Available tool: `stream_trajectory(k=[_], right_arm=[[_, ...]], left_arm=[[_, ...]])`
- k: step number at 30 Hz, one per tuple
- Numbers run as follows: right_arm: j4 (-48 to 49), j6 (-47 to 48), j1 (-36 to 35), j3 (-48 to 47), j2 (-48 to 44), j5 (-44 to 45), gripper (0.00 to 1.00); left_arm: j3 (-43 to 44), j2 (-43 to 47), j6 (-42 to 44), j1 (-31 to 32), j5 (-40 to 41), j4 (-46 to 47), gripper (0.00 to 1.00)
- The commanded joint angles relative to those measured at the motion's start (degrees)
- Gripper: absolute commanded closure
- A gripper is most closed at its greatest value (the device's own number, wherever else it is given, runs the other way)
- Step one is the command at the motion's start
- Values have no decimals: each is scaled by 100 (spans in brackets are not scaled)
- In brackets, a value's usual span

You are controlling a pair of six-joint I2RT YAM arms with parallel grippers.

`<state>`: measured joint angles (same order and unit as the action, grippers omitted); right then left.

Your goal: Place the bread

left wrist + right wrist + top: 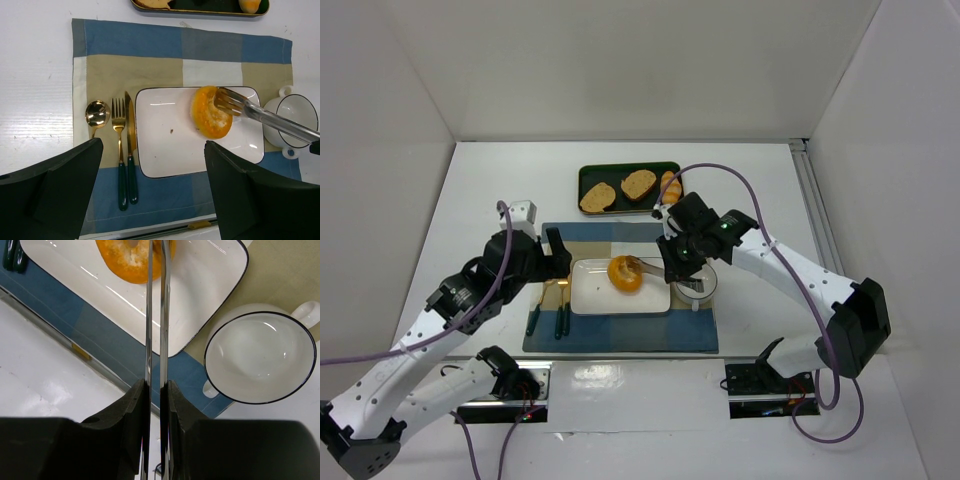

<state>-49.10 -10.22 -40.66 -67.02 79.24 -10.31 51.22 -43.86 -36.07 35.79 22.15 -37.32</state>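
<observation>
— Over the white plate (160, 150), how are the tongs (260, 116) standing?
— Their two steel arms are lying almost pressed together, with only a narrow gap between them. The forked tips are pinching the bread (210, 112) at its rim. The right gripper (156, 390) is clamping the tongs' handle end between its fingers.
— Where is the bread sitting?
— It is lying tilted over the plate's right half. Whether it is touching the plate cannot be told.
— What is surrounding it?
— A white cup (295, 117) is standing just beside the plate, under the tongs' arms. A spoon (97, 114), fork (119, 130) and knife (130, 130) are lying left of the plate on the checked placemat (130, 45). The left gripper (152, 150) is hovering above the mat's left side, fingers spread wide. Beyond the mat, a green tray (590, 175) is carrying toast slices (598, 197) and a small roll (668, 185).
</observation>
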Motion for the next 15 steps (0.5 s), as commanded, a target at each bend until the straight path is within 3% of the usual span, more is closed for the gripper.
stream_trajectory(k=[1,15], right_arm=[[-56,20,-82,-92,-32,-112,81],[-56,-33,-82,-82,-269,-59,58]], left_arm=[[37,132,30,16,-36,120,4],[-16,237,-22,16,-88,14,4]])
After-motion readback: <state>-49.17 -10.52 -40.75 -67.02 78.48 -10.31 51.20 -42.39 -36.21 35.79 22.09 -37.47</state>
